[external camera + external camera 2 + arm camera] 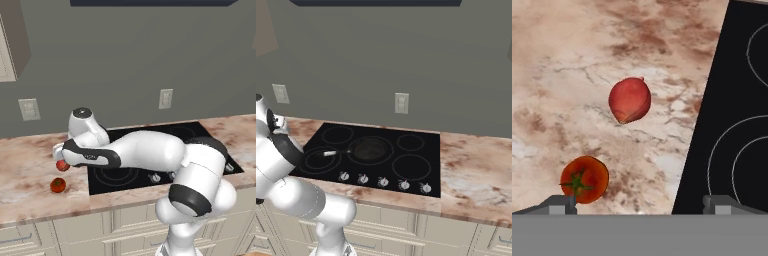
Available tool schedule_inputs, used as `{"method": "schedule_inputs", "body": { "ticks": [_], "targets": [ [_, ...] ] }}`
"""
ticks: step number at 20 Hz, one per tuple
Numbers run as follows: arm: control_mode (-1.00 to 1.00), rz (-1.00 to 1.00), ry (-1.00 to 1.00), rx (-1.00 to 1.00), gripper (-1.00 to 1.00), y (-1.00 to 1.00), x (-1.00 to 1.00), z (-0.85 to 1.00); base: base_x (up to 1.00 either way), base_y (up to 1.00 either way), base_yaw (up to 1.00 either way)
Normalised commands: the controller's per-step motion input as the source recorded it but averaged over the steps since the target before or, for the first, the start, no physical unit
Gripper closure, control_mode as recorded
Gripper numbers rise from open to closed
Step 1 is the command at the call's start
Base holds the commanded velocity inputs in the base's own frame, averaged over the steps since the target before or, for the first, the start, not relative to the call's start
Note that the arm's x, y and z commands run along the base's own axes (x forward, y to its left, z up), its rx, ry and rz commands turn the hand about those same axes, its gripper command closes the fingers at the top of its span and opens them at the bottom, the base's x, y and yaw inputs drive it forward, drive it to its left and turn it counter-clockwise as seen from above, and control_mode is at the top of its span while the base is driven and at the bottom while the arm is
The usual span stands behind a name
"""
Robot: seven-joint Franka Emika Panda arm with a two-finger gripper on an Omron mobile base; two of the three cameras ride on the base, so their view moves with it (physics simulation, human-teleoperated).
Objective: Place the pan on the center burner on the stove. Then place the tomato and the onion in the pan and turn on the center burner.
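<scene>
The pan (372, 149) already sits on the stove's (421, 145) center burner, handle pointing left, so I judge the vegetables come next. My claw (639, 202) hangs wide open and empty over the tabletop (572, 60) left of the cooktop. The onion (629, 100) lies ahead between the fingertips' line; the tomato (584, 179) is just by the left fingertip (559, 204). I'd centre on one and descend. Both lie apart, near the glass edge, with bare marble around them.
</scene>
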Motion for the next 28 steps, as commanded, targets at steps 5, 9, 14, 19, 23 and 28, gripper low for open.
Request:
{"method": "schedule_inputs", "body": {
  "ticks": [5,9,14,19,23,28],
  "targets": [
    [-1.00,-0.03,0.00,-0.03,-1.00,0.05,0.14,-0.13,0.00,0.00,0.00],
    [-1.00,-0.02,0.00,-0.06,-1.00,0.24,0.08,-0.17,0.00,0.00,0.00],
    [-1.00,-0.01,0.00,-0.04,-1.00,0.18,0.15,-0.12,0.00,0.00,0.00],
    [-1.00,0.00,0.01,-0.01,-1.00,0.05,0.23,-0.10,0.00,0.00,0.00],
    [-1.00,0.00,0.05,-0.03,-1.00,0.14,0.25,-0.13,0.00,0.00,0.00],
    [-1.00,0.00,0.07,-0.03,-1.00,0.18,0.17,-0.16,0.00,0.00,0.00]
  ]
}}
